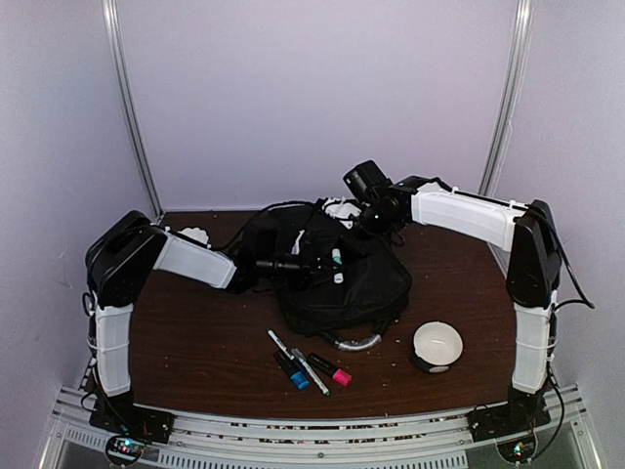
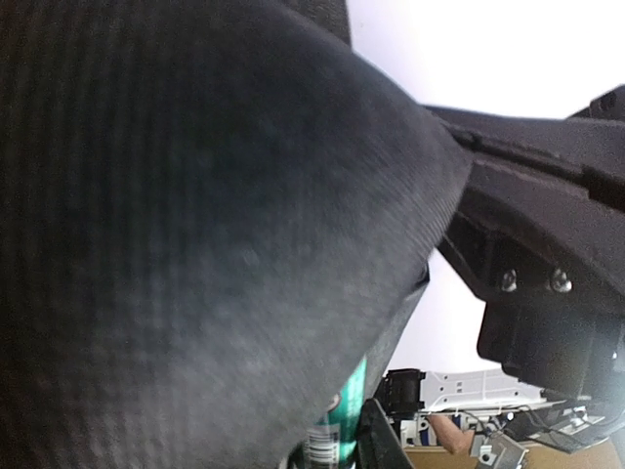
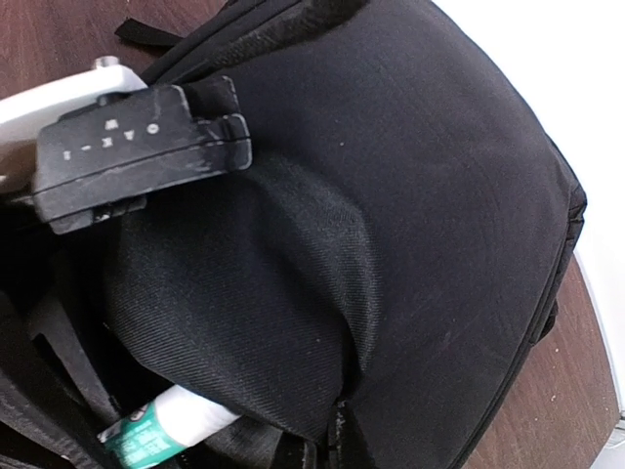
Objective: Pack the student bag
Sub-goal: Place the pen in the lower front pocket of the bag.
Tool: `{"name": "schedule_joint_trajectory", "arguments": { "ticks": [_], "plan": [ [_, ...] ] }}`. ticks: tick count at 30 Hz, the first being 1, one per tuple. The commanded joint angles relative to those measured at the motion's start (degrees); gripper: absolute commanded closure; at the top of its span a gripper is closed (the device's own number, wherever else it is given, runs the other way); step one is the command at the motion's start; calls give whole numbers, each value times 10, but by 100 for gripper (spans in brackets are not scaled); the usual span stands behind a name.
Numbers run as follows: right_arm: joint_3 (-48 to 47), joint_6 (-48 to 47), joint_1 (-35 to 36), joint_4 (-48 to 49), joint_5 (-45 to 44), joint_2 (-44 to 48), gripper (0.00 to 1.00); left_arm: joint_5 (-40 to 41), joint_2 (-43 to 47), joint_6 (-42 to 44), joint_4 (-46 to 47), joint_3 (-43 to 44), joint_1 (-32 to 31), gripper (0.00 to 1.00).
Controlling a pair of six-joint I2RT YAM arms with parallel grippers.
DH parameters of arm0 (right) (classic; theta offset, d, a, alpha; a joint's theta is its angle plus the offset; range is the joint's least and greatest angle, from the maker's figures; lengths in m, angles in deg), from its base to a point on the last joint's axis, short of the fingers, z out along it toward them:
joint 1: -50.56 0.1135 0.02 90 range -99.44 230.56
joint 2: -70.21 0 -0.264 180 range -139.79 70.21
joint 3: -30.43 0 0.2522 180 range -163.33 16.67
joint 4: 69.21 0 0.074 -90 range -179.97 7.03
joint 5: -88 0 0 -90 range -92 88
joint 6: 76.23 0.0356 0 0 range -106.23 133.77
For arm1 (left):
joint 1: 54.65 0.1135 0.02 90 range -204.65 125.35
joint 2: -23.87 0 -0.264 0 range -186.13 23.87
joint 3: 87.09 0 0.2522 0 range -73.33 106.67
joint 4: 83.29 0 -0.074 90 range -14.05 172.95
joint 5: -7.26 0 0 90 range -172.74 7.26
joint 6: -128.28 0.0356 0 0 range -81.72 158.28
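On the dark brown wooden table [image 1: 195, 342] the student bag [image 1: 342, 283] — a large black backpack of soft fabric — lies in the middle, with its curved grey-trimmed handle toward the near edge. The left gripper [image 1: 314, 264] reaches in from the left and holds a white marker with green label at the bag's opening. The right gripper [image 1: 371, 220] hangs just above the bag's far edge, its jaws closed on a bit of the bag's fabric. In the opening, in the left gripper, the white marker with green label [image 3: 171, 420] shows — half under the fabric.
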Motion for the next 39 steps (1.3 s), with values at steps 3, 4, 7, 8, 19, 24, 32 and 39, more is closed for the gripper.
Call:
{"name": "schedule_joint_trajectory", "arguments": {
  "ticks": [3, 4, 7, 8, 19, 24, 32, 39],
  "plan": [
    [6, 39, 9, 43, 63, 77, 100, 70, -48, -93, 22, 23, 19, 95],
    [8, 40, 9, 43, 65, 77, 100, 71, -55, -104, 24, 32, 21, 95],
    [7, 46, 9, 42, 66, 76, 100, 69, -68, -117, 19, 56, 21, 96],
    [6, 47, 9, 40, 68, 76, 100, 73, -62, -116, 9, 57, 22, 96],
    [8, 70, 11, 42, 80, 81, 100, 264, -23, -80, -87, 119, 44, 93],
    [-3, 81, 11, 35, 95, 84, 100, 311, -40, -71, -109, 172, 44, 68],
    [-13, 87, 1, 33, 92, 79, 100, 267, -16, -22, -134, 186, 44, 4],
    [-8, 91, -19, 40, 88, 73, 100, 233, 63, 55, -137, 142, 38, 2]
  ]
}}
